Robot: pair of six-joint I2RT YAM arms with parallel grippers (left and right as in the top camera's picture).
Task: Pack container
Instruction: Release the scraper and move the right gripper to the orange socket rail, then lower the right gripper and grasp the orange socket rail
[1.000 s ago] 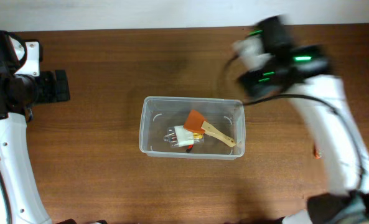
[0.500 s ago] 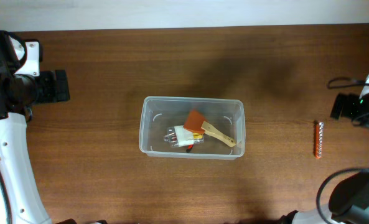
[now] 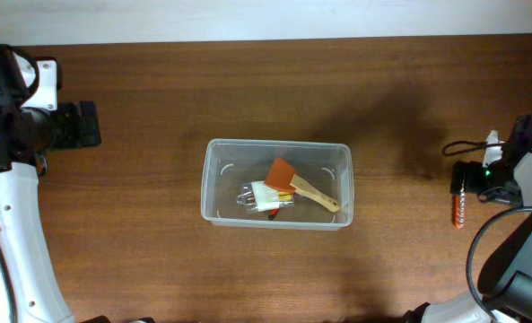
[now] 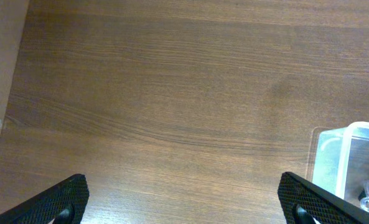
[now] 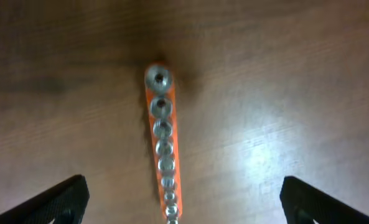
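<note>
Both left gripper (image 4: 183,200) and right gripper (image 5: 184,202) are spread wide, empty; socket rail (image 5: 164,149) right of container (image 3: 277,144) is best straddled centrally.

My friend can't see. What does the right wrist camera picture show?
An orange socket strip with a row of shiny metal sockets lies on the brown wooden table, seen from above. The right claw is open, its two black fingers at the bottom corners, one on each side of the strip, not touching it.
</note>
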